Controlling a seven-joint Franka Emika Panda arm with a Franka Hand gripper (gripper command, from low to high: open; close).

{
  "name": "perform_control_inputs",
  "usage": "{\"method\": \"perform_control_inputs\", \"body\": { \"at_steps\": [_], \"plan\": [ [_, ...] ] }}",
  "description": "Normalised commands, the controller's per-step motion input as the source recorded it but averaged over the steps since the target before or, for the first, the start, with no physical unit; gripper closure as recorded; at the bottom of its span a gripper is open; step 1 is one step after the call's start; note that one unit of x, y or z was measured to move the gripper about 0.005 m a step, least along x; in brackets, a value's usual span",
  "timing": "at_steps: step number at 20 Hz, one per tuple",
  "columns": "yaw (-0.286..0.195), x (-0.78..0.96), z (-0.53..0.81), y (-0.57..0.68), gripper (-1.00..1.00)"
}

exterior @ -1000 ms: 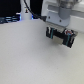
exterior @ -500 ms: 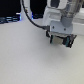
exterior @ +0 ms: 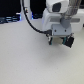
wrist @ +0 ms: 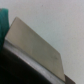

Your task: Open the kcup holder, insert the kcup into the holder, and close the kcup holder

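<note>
My claw point(exterior: 61, 41) hangs low over the white bench point(exterior: 25, 60), toward the exterior view's right. The exterior view shows dark finger hardware below the pale wrist housing, with a pale slab between the fingers. I cannot tell whether the claw is clamped on it.

**Location of task items**
- The kcup holder point(wrist: 35, 47): judged to be the flat, pale grey slab with a dark edge that fills the wrist view, seen at a slant and very close. This identification is uncertain. In the exterior view it shows between the dark fingers, below my wrist housing.
- The kcup: not identifiable in either view. A teal-green patch point(wrist: 4, 20) sits at one corner of the wrist view; it is the pad of one of my fingers.

**Step in hand (judgement)**
Opening the holder appears to be the current step.
1. Align the fingers squarely with a handle slot before closing.
2. Pull straight along the drawer's travel; an oblique pull is likely to slide the whole unit across the bench.
3. Move slowly, as the wrist view gives little margin.

**Containers and contents**
No drawer interior is visible. Contents cannot be stated.
</note>
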Motion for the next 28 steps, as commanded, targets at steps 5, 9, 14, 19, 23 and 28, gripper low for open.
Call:
{"method": "perform_control_inputs", "body": {
  "at_steps": [5, 9, 14, 19, 23, 28],
  "plan": [
    [0.108, -0.36, 0.02, 0.57, -1.00],
    [0.090, -0.45, 0.04, 0.58, -1.00],
    [0.068, -0.55, 0.03, 0.62, -1.00],
    [0.030, -0.78, 0.01, 0.61, -1.00],
    [0.016, -0.89, 0.01, 0.57, -1.00],
    [0.018, -0.89, 0.00, 0.56, -1.00]
  ]
}}
